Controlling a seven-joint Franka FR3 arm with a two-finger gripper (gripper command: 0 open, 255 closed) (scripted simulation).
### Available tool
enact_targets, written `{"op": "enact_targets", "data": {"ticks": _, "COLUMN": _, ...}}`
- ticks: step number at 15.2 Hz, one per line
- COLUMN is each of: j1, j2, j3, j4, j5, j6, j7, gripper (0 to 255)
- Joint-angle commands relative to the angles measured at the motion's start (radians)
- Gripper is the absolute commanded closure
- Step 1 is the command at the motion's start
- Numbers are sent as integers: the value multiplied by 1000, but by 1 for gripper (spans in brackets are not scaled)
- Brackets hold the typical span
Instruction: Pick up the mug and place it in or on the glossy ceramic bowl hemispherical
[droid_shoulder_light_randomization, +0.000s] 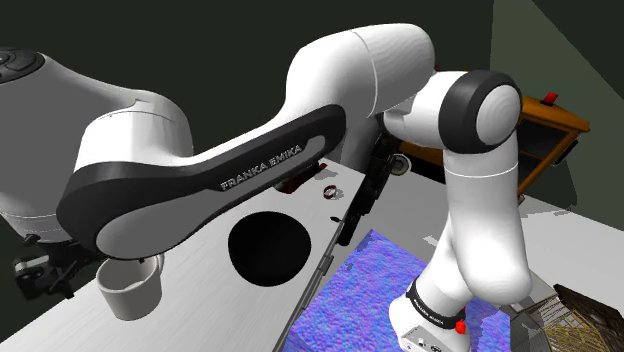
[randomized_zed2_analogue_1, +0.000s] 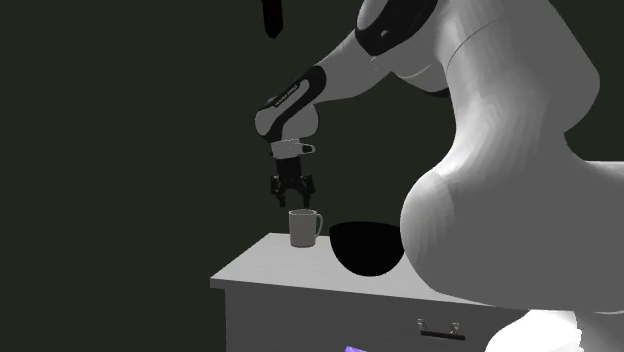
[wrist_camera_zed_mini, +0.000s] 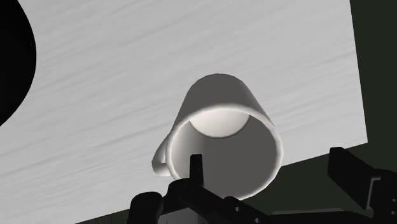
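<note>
A plain white mug (randomized_zed2_analogue_1: 303, 228) stands upright on the white counter (randomized_zed2_analogue_1: 270, 277), its handle turned toward the black hemispherical bowl (randomized_zed2_analogue_1: 365, 248) right beside it. My gripper (randomized_zed2_analogue_1: 293, 192) hangs just above the mug, pointing down, open and empty, a small gap below its tips. In the wrist view one finger (wrist_camera_zed_mini: 196, 167) is over the mug's (wrist_camera_zed_mini: 222, 137) opening and the other stands outside the rim on the side away from the handle; the gripper (wrist_camera_zed_mini: 271, 170) touches nothing. In the shoulder view the mug (droid_shoulder_light_randomization: 130, 285) sits under my forearm, with the bowl (droid_shoulder_light_randomization: 268, 246) on the stand's side of it.
The counter's edge runs close past the mug in the wrist view. A small dark object (droid_shoulder_light_randomization: 330, 190) lies farther back on the counter. A blue patterned rug (droid_shoulder_light_randomization: 370, 290) covers the floor by the stand, a wooden table (droid_shoulder_light_randomization: 555, 118) stands behind it, and a drawer handle (randomized_zed2_analogue_1: 440, 325) shows below the counter top.
</note>
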Motion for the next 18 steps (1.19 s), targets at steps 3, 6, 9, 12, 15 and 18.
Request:
{"op": "enact_targets", "data": {"ticks": 3, "j1": 36, "j2": 61, "j3": -22, "j4": 38, "j5": -35, "j6": 11, "j7": 25, "gripper": 0}}
{"op": "enact_targets", "data": {"ticks": 6, "j1": 35, "j2": 76, "j3": -30, "j4": 23, "j5": -47, "j6": 40, "j7": 32, "gripper": 0}}
{"op": "enact_targets", "data": {"ticks": 9, "j1": 35, "j2": 85, "j3": -34, "j4": 16, "j5": -53, "j6": 55, "j7": 36, "gripper": 0}}
{"op": "enact_targets", "data": {"ticks": 12, "j1": 35, "j2": 85, "j3": -34, "j4": 16, "j5": -53, "j6": 55, "j7": 36, "gripper": 0}}
{"op": "enact_targets", "data": {"ticks": 15, "j1": 35, "j2": 85, "j3": -34, "j4": 16, "j5": -53, "j6": 55, "j7": 36, "gripper": 0}}
{"op": "enact_targets", "data": {"ticks": 18, "j1": 35, "j2": 85, "j3": -34, "j4": 16, "j5": -53, "j6": 55, "j7": 36, "gripper": 255}}
